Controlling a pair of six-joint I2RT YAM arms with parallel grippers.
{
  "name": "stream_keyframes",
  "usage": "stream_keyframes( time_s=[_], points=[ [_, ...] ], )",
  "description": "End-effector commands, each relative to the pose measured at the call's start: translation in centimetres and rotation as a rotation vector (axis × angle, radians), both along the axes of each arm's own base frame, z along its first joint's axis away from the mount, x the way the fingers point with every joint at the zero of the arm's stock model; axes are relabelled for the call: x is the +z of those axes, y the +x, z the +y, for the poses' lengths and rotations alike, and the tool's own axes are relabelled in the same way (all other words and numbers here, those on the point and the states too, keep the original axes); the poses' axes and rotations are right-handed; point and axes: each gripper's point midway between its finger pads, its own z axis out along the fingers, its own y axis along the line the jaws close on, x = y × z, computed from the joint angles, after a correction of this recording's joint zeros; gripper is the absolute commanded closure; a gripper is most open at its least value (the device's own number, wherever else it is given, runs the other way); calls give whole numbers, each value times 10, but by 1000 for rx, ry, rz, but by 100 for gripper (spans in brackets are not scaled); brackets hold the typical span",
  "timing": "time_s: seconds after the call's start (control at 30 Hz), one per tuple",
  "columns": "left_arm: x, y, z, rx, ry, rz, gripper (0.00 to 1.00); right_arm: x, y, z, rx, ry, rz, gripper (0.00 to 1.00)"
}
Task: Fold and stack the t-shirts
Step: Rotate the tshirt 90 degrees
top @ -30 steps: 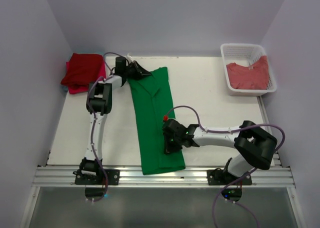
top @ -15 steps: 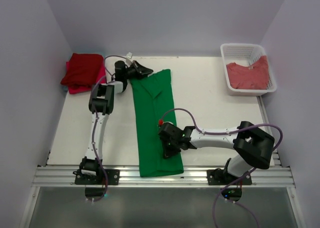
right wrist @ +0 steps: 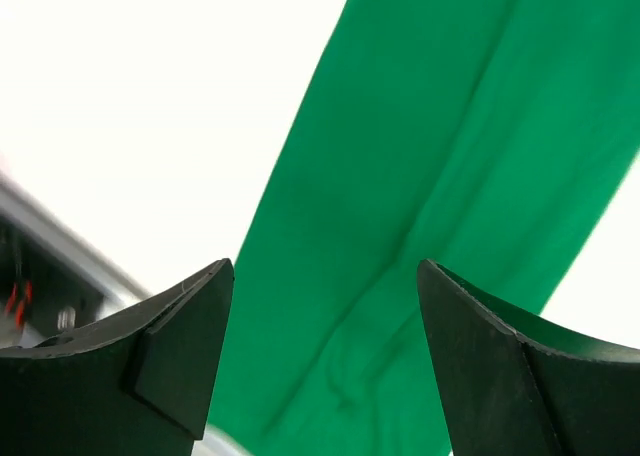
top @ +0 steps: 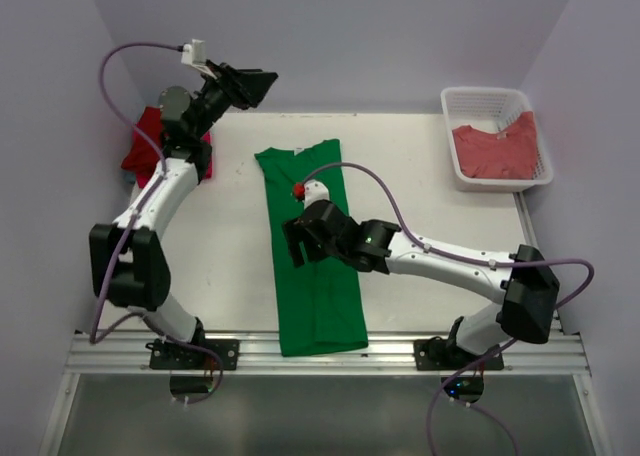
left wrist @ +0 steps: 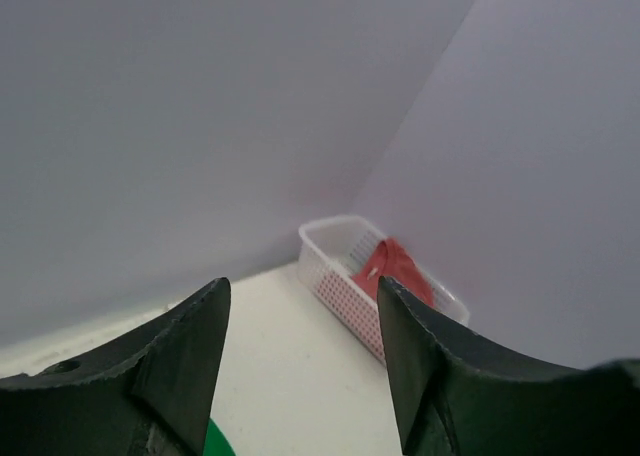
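green tee (top: pixel 312 261) lies on the bench (top: pixel 420 196) as a long narrow strip, sleeves already folded in, collar end far, hem end near the arm bases. right pincer (top: pixel 293 248) hovers over the strip's left edge about mid-length; its wrist view shows the right pincer (right wrist: pixel 325 361) released, nothing between the jaws, green cloth (right wrist: pixel 430 176) and bare bench (right wrist: pixel 150 96) below. can't tell how close it is to the cloth. left pincer (top: pixel 262 81) is raised high near the back wall, off the shirt, also released and empty; its own view looks past the left pincer (left wrist: pixel 300 371) to the basket (left wrist: pixel 340 261) with the salmon tee (left wrist: pixel 395 266) in it. red and pink pile (top: pixel 160 141) sits at the far left corner, well apart from the green one. step in hand looks like the crosswise fold. to do it well i'd say: bring the left arm back down, take one corner of the hem end in each pincer, pinch all layers so the tucked sleeves don't slip out, lift low, carry hem toward collar and lay the edges flush. one pincer alone would likely skew the strip. a wrinkle shows near the middle, worth smoothing first. then over to the pile.
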Motion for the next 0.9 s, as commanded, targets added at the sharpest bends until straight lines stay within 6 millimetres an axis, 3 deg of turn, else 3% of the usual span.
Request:
stream_keyframes(
  time_s=[0.0,0.03,0.07,0.13,0.17,0.2,0.23,0.3,0.33,0.37,0.4,0.43,0.5,0.53,0.6,0.7,0.87],
  points=[
    [-43,-9,21,168,134,88,34,23,60,-12,-121,-77,-150,21],
    [-53,-26,22,175,138,118,31,24,69,-13,-142,-70,-140,21],
    [-61,-35,22,178,142,143,29,29,93,-22,-197,-44,-131,21],
    [-80,-59,23,191,149,198,25,12,115,-25,-230,-16,-54,21],
    [-89,-68,23,189,151,232,25,13,140,-35,-281,11,-47,22],
    [-111,-79,22,190,164,279,25,-1,153,-38,-299,2,-21,22],
    [-103,-92,24,198,160,269,26,-7,163,-38,-308,10,-1,23],
    [-128,-111,26,218,193,337,27,-1,191,-43,-349,51,3,27],
    [-120,-121,29,230,193,316,27,-17,201,-44,-356,60,47,30],
    [-131,-130,31,237,213,356,27,-9,214,-37,-354,114,45,33],
    [-142,-136,35,259,229,383,27,-9,220,-30,-347,176,75,39],
    [-137,-145,38,269,231,370,27,-17,226,-26,-318,240,130,41],
    [-150,-158,41,270,248,402,27,-10,241,-11,-310,402,156,43],
    [-146,-164,43,275,248,389,27,-10,250,-12,-312,457,165,44],
    [-150,-173,47,280,263,405,28,-12,257,5,-272,592,211,44],
    [-155,-180,50,283,283,418,28,-27,263,18,-242,714,306,45],
    [-166,-187,51,272,312,462,28,-42,270,17,-269,742,321,45]
  ],
)
